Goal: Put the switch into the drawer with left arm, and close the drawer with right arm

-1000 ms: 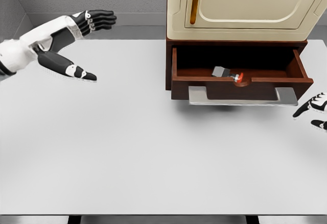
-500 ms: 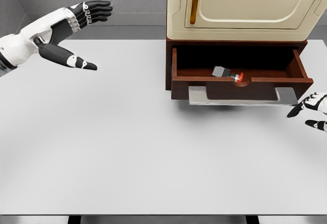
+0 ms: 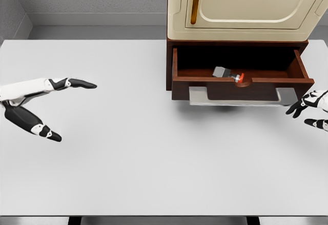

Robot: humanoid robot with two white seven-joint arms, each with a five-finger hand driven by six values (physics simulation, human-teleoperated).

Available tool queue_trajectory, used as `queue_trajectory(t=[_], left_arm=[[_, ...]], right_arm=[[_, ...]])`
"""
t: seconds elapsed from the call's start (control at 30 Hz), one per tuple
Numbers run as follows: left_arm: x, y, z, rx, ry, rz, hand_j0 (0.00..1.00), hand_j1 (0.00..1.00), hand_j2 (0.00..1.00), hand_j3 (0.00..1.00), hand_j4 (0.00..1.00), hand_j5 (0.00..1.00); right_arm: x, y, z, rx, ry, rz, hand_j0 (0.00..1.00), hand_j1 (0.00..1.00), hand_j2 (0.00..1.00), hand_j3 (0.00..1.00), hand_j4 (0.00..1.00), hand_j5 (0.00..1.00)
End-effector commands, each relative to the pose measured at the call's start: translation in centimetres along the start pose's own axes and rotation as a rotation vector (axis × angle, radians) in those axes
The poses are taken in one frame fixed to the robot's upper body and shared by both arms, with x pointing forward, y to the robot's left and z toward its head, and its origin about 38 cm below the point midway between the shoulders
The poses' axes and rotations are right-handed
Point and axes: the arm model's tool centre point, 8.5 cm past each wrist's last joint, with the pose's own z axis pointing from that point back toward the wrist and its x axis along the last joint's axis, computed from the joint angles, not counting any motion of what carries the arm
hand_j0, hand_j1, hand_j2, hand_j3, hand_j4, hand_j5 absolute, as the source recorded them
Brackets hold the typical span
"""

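The switch (image 3: 229, 74), grey with a red tip, lies inside the open brown drawer (image 3: 241, 88) under the cream cabinet. A grey handle (image 3: 241, 97) runs along the drawer's front. My left hand (image 3: 51, 107) hovers over the table's left side, open with fingers spread and holding nothing. At the right edge my right hand (image 3: 307, 112) is open, just right of and slightly below the handle's end, apart from it.
The cream cabinet (image 3: 246, 7) with an orange vertical bar stands at the back right on the white table (image 3: 154, 153). A grey wall runs behind the table.
My left hand has dropped from the back left down toward the near left. My right hand has crept up and left toward the drawer handle. The switch and drawer have not moved.
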Motion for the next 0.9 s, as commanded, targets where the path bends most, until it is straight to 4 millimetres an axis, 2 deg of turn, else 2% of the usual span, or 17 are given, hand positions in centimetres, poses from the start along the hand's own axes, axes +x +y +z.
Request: queue_trajectory(t=[0.0, 0.23, 0.3, 0.37, 0.47, 0.6, 0.8, 0.87], left_arm=[[0.2, -0.7, 0.3, -0.041, 0.023, -0.023, 1.00, 1.00, 1.00, 1.00, 1.00, 1.00], [0.0, -1.1, -0.4, -0.049, 0.007, -0.021, 1.00, 1.00, 1.00, 1.00, 1.00, 1.00], [-0.1, -1.4, -2.0, -0.044, -0.047, -0.010, 1.00, 1.00, 1.00, 1.00, 1.00, 1.00], [-0.1, -1.3, -2.0, -0.048, -0.043, -0.013, 1.00, 1.00, 1.00, 1.00, 1.00, 1.00], [0.2, -1.2, -3.5, -0.146, -0.031, -0.025, 1.00, 1.00, 1.00, 1.00, 1.00, 1.00], [-0.7, -2.1, -3.5, -0.191, 0.002, -0.008, 1.00, 1.00, 1.00, 1.00, 1.00, 1.00], [-0.6, -1.8, -3.6, -0.279, 0.057, -0.085, 1.00, 1.00, 1.00, 1.00, 1.00, 1.00], [-1.4, -2.2, -3.2, -0.301, 0.089, -0.073, 1.00, 1.00, 1.00, 1.00, 1.00, 1.00]], right_arm=[[0.3, 0.4, -0.2, 0.021, -0.023, 0.036, 0.63, 0.63, 0.63, 0.63, 0.63, 0.63], [0.2, -0.4, -0.3, 0.003, -0.018, 0.055, 0.63, 0.63, 0.63, 0.63, 0.63, 0.63], [0.1, -0.4, -0.2, 0.005, -0.014, 0.055, 0.63, 0.63, 0.63, 0.63, 0.63, 0.63], [0.1, -0.4, -0.3, 0.006, -0.012, 0.059, 0.63, 0.63, 0.63, 0.63, 0.63, 0.63], [-0.2, -0.3, -0.2, 0.006, -0.005, 0.057, 0.63, 0.63, 0.63, 0.63, 0.63, 0.63], [-0.7, -0.2, 0.1, 0.006, 0.010, 0.044, 0.63, 0.63, 0.63, 0.63, 0.63, 0.63], [-0.9, -0.3, 0.0, -0.011, 0.013, 0.037, 0.64, 0.64, 0.64, 0.64, 0.64, 0.64], [-0.8, -0.2, -0.5, -0.021, 0.001, 0.035, 0.64, 0.64, 0.64, 0.64, 0.64, 0.64]])
